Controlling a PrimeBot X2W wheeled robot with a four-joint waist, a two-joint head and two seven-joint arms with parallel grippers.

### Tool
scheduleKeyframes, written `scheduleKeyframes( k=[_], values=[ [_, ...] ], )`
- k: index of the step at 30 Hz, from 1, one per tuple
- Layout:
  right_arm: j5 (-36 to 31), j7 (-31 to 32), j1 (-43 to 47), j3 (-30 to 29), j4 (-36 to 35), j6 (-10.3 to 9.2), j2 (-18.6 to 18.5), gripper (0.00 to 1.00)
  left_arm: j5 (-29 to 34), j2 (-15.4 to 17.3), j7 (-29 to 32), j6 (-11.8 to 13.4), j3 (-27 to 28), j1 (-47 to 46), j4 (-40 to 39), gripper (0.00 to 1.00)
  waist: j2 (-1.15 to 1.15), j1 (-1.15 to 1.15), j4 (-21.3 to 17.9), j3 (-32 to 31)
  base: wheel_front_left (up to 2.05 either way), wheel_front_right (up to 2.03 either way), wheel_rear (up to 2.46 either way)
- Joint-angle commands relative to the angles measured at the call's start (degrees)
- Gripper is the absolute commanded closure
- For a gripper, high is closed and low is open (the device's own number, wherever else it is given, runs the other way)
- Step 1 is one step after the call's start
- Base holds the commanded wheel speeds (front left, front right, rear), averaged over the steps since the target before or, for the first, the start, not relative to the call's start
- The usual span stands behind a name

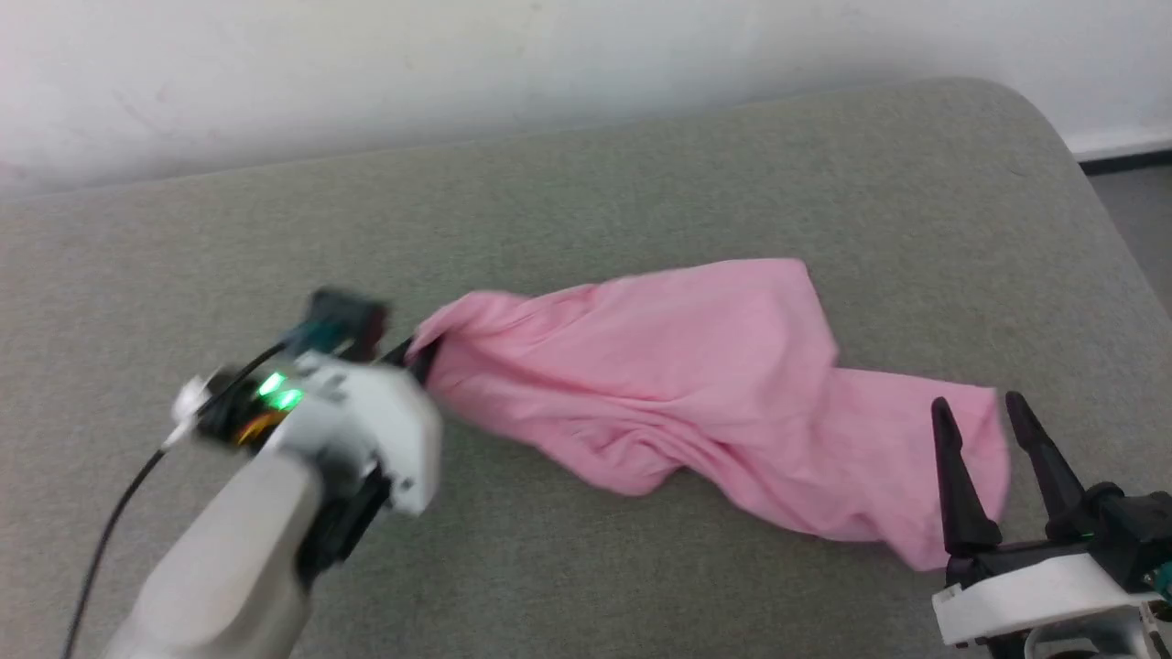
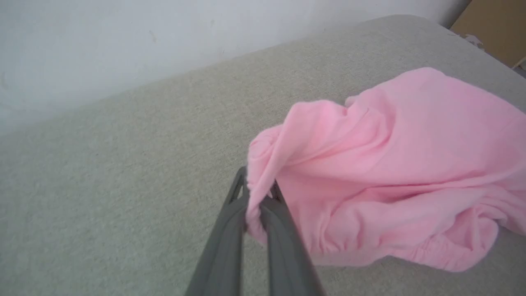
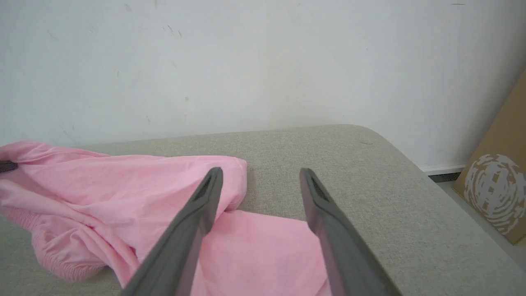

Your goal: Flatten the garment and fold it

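left gripper (image 2: pixel 255 186): clenched tight on a bunched bit of the garment (image 1: pixel 678 366), right at its left end. The cloth was squeezed between the two dark fingers (image 2: pixel 222 246).
forearm (image 1: pixel 229 567): pale, came in from the lower left of the head view, pretty blurry. There were green lights (image 1: pixel 279 392) lit on the wrist and a black cable (image 1: pixel 105 535) trailing off it.
right gripper (image 1: pixel 976 403): released, spread wide with nothing in between, tips up over the garment's right end. Honestly couldn't tell if they touched the cloth.
garment: bright pink, thin and rumpled, lay stretched left to right across the middle of the surface (image 1: pixel 641 165) between the two grippers, with lots of folds and creases.
elastic edge (image 2: pixel 435 251): the gathered hem showed along the near side, close to the pinched end, lying on the surface.
surface: grey fabric cover, rounded corner at the far right.
wall (image 1: pixel 366 64): plain white, right behind the far edge.
cardboard box (image 3: pixel 499 193): brown with a white print, off past the right side of the surface, well apart from the garment.
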Motion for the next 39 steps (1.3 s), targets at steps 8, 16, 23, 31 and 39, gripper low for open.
scheduleKeyframes(
  k=[8, 16, 23, 31, 39],
  values=[
    [0.2, 0.9, 1.4, -0.2, -0.4, -0.04, 0.1, 0.0, -9.0, 6.4, 1.6, 15.9, 11.4, 27.6, -17.3, 1.0, 0.0, 0.0, 3.8, -1.0, 0.0, 0.0, 0.0],
    [-2.3, 3.2, -0.4, 1.4, 0.3, -0.04, 0.1, 0.0, -13.1, 2.7, -2.9, 15.6, 13.4, 32.8, -17.2, 0.0, 0.0, 0.0, 6.3, -1.1, 0.0, 0.0, 0.0],
    [-0.4, 6.5, -5.5, 3.5, 4.6, -0.04, 0.1, 0.0, -7.3, 0.7, -18.5, 13.9, 15.7, 27.8, -16.7, 0.0, 0.0, 0.0, 8.3, -1.8, 0.0, 0.0, 0.0],
    [7.0, 18.8, -18.6, 9.5, 20.7, -0.04, -3.2, 0.0, -0.8, -3.0, -29.3, 13.3, 17.2, 24.7, -17.0, 0.0, 0.0, 0.0, 10.5, -0.7, 0.0, 0.0, 0.0],
    [14.5, 29.2, -34.1, 18.4, 36.6, -0.04, -6.8, 0.0, 6.5, -8.9, -29.7, 9.9, 21.1, 24.5, -19.3, 0.0, 0.0, 0.0, 14.2, 1.6, 0.0, 0.0, 0.0]
  ],
)
